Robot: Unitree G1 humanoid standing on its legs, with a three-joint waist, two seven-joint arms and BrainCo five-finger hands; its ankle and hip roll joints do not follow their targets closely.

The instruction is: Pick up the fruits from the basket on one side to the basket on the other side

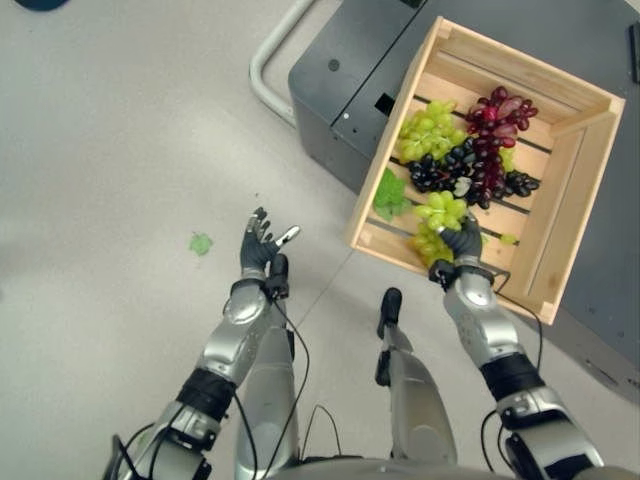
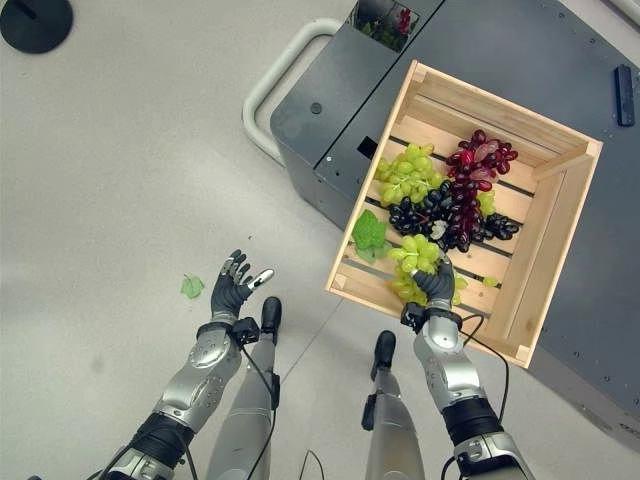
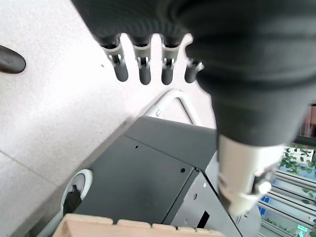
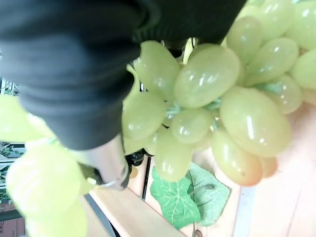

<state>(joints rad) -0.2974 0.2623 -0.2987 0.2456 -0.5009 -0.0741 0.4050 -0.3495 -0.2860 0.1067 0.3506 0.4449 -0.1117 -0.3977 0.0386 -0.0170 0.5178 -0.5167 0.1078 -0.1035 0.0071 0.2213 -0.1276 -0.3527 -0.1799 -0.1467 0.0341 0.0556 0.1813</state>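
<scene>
Closest to the camera, the left hand (image 1: 262, 245) hovers over the pale grey floor (image 1: 110, 150) with fingers spread wide and empty, seemingly waiting its turn near a small fallen green leaf (image 1: 201, 243). To its right, the right hand (image 2: 436, 285) reaches into the slatted pale wooden crate (image 2: 565, 215), its fingers wrapped around a bunch of light green grapes (image 4: 207, 98), likely to lift it out. The crate also holds another green bunch (image 2: 405, 172), dark purple grapes (image 2: 425, 212), red grapes (image 2: 482, 158) and a green leaf (image 2: 368, 232).
</scene>
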